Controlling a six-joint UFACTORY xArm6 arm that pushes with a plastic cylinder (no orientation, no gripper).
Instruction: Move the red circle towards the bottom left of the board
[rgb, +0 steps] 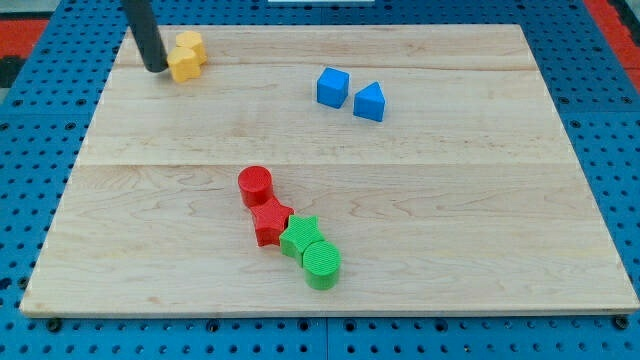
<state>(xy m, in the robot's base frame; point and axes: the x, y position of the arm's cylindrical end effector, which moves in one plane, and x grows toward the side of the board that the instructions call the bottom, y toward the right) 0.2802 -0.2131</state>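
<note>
Red circle (255, 185) upright, touching red star (270, 221) below it.

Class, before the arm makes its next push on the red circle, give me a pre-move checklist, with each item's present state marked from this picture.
1. Target found: red circle sits near the board's middle. Ok.
2. My tip placed to push it: it is at the view's top left beside the yellow blocks, far from the circle. Not ok.
3. Push side free: the circle's upper right has bare wooden board. Ok.
4. Circle alone: the red star touches its lower edge. Not ok.
5. Path to the view's bottom left free of blocks. Ok.
6. Blue blocks out of the way. Ok.
</note>
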